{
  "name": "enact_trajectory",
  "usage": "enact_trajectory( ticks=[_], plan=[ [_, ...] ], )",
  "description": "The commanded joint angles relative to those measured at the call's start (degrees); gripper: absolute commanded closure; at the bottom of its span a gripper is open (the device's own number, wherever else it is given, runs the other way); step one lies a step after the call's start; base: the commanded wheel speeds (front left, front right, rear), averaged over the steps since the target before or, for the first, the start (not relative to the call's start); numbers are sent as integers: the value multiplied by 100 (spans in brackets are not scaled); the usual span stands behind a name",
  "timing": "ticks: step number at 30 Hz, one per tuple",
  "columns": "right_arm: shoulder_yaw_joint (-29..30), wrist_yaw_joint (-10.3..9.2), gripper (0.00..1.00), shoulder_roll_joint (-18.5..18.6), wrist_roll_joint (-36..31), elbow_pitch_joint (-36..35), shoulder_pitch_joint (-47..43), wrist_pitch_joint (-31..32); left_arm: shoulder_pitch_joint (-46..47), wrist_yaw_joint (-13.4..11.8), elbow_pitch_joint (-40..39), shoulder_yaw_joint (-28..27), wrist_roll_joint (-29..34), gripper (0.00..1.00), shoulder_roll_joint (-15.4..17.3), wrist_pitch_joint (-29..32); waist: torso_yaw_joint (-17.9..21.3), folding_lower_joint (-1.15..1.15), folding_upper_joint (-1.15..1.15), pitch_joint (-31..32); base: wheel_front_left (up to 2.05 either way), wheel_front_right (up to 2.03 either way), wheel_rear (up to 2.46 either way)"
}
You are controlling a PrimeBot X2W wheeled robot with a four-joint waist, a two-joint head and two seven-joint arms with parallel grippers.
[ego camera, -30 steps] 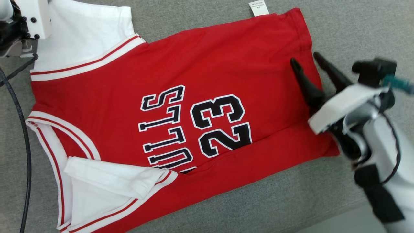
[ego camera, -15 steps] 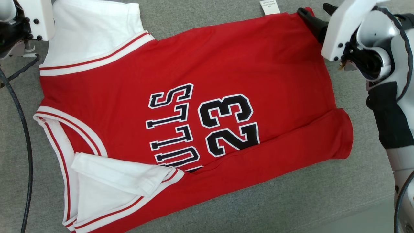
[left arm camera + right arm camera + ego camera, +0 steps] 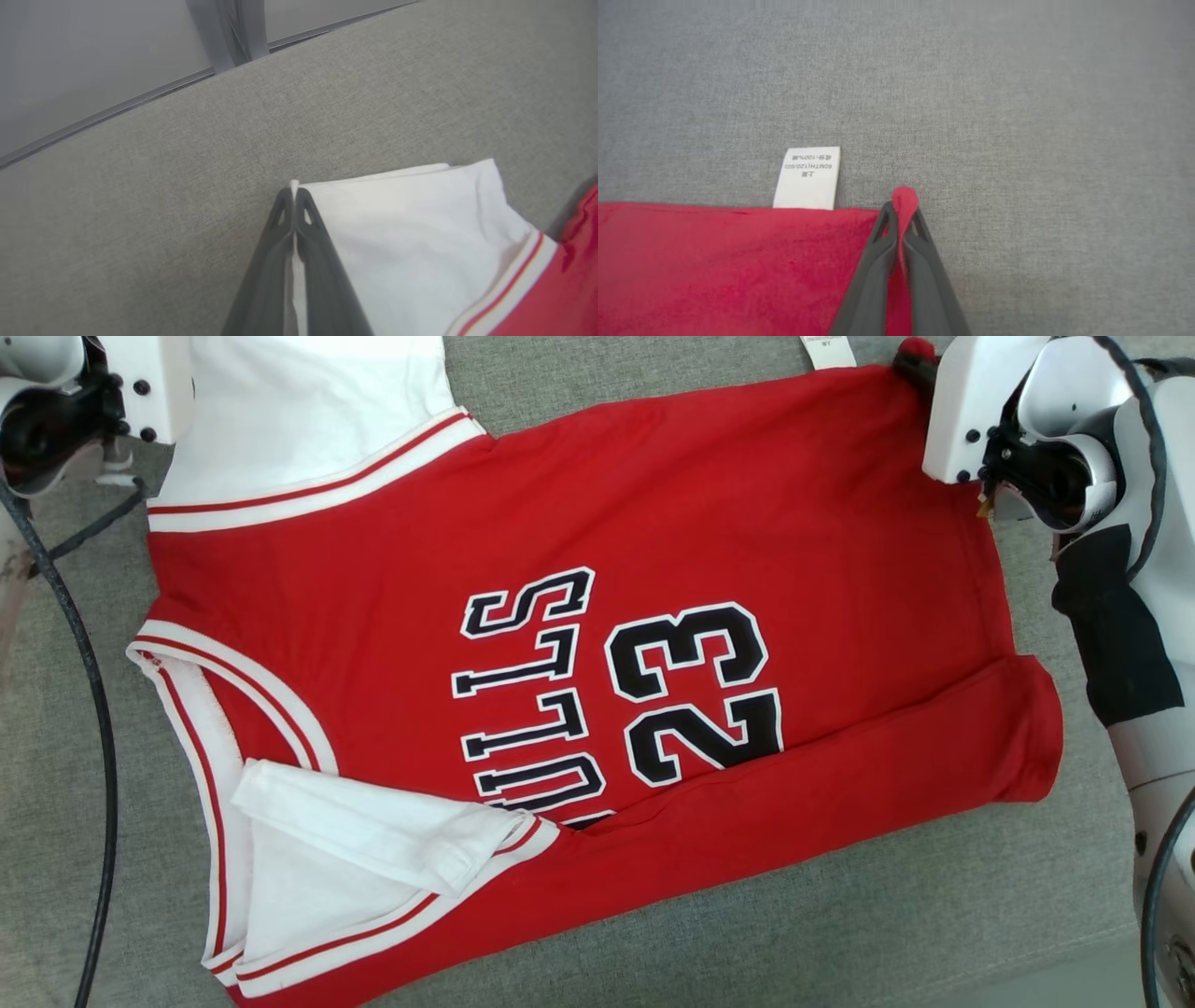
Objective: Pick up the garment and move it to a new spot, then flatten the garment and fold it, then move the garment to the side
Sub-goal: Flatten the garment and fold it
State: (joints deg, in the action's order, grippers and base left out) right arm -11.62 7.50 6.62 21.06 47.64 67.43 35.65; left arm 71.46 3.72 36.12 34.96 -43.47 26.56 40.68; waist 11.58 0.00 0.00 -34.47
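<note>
Right gripper (image 3: pixel 899 212): jaws pinched together on the far hem corner of the jersey (image 3: pixel 709 504), with a nub of red cloth poking out past the tips. Left gripper (image 3: pixel 294 198): also closed, clamped on the outer corner of the far white sleeve (image 3: pixel 411 224), with a thin white edge showing between the fingers.

So I've got both far corners, one per hand. My read: this lets me tension the far edge, then either pull it flat or carry it over toward me for a fold.

Jersey lies on the grey cushion (image 3: pixel 840 915), printed side up. Long axis runs across me: neck and sleeves to my left, hem to my right, lettering sideways. Near side is folded in, near sleeve (image 3: pixel 373 831) tucked over it. Care label (image 3: pixel 808 177) sticks out past the far edge, near my right tips.
</note>
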Motion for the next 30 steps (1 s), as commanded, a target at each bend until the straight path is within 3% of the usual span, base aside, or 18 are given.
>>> enact_trajectory(
  ticks=[1,9,14,19,24,30],
  plan=[
    [18,-2,100,67,-21,33,91,-175,74,-33,-24,-43,27,100,59,-108,-15,0,0,-8,0,0,0],
    [156,-2,100,237,174,57,248,-1408,275,-72,-100,-236,297,100,148,-1260,-114,0,0,-27,0,0,0],
    [156,-2,100,349,372,232,240,-1981,351,-42,102,-314,346,100,-21,-1985,-248,0,0,29,0,0,0],
    [122,-2,100,444,1165,123,-57,-2096,136,126,111,-309,181,100,-94,-2167,-384,0,0,180,0,0,0],
    [-14,-2,100,834,2062,-339,-660,-1925,-510,186,-471,-362,-18,100,94,-2340,-494,0,0,395,0,0,0],
    [-158,-2,100,1287,2672,-824,-1346,-1885,-1551,-60,-1520,-480,-245,100,369,-2449,-621,0,0,636,0,0,0]
  ],
)
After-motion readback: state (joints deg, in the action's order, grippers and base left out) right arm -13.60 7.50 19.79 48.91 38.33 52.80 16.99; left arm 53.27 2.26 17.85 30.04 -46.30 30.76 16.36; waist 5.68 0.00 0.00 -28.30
